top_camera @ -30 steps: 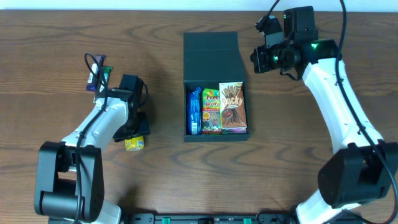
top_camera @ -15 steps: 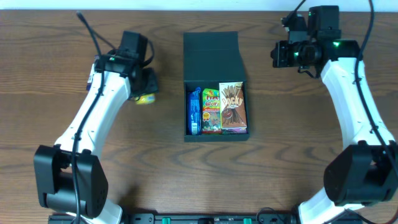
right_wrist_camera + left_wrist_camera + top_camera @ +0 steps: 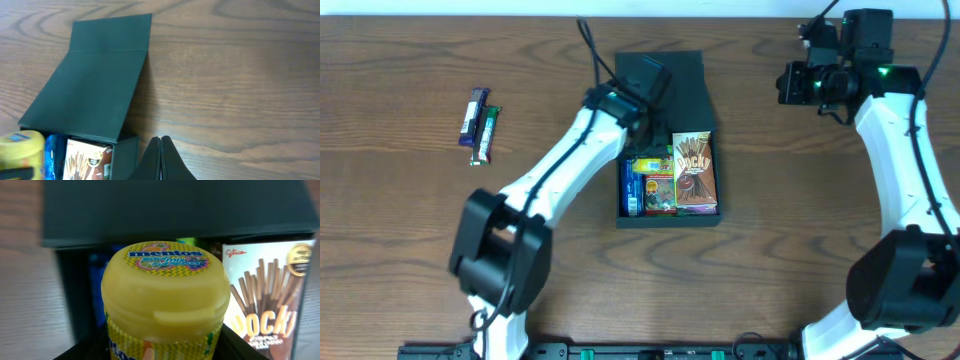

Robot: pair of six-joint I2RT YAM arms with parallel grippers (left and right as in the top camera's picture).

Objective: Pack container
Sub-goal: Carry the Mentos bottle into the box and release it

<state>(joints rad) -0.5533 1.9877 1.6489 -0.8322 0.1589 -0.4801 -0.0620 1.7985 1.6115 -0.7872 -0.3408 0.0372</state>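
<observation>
Soft, even light from above keeps the worktop (image 3: pixel 400 250) bright with faint shadows; my right wrist view is crisp, but my left one is blurred, the yellow Mentos tub (image 3: pixel 165 290) soft and the container lid (image 3: pixel 175 210) smeared.

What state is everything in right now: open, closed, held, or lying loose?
container: open, partly filled.
flap lid: swung back, open.
Mentos bottle: cap shut, held over the container.
Pocky box: lying flat inside the container.
left gripper: closed on the Mentos bottle.
right gripper: shut, empty.
snack bars: lying loose on the table.
</observation>
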